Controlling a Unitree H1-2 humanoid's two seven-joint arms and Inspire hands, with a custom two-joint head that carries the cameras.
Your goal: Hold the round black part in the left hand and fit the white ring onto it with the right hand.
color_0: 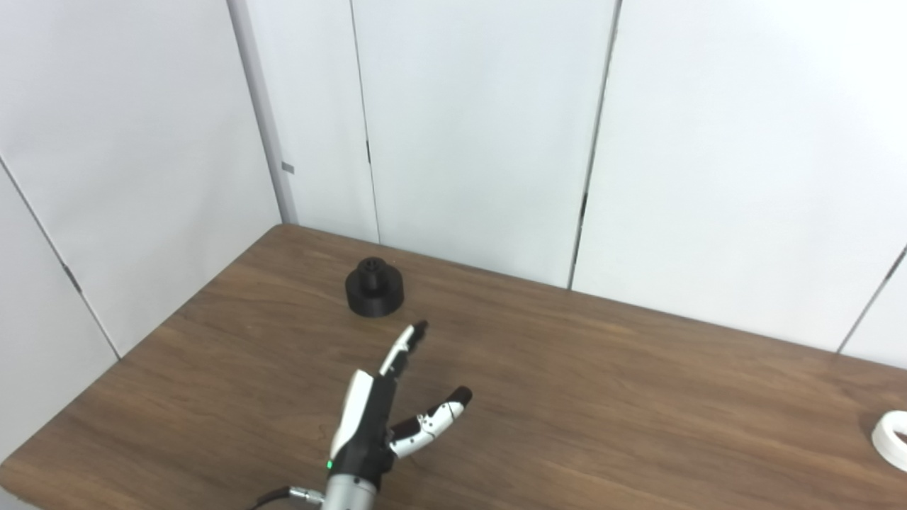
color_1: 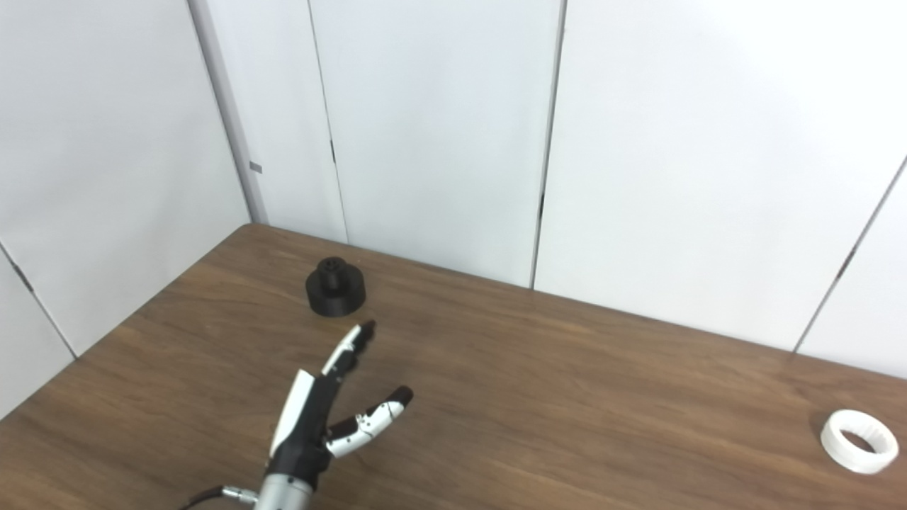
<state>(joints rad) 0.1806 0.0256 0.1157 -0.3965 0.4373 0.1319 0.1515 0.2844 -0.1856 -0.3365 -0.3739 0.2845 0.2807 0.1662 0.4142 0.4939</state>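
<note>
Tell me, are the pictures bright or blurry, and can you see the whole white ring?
Both views are bright and evenly lit, with only soft shadows. In the left eye view the white ring is cut off by the right edge; in the right eye view it shows whole. The black part looks sharp there and its stepped top can be made out. The left hand looks a little soft.

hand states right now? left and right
Left hand: open, holding nothing, short of the round black part.
Right hand: not in view; white ring lies untouched on the table.
</note>
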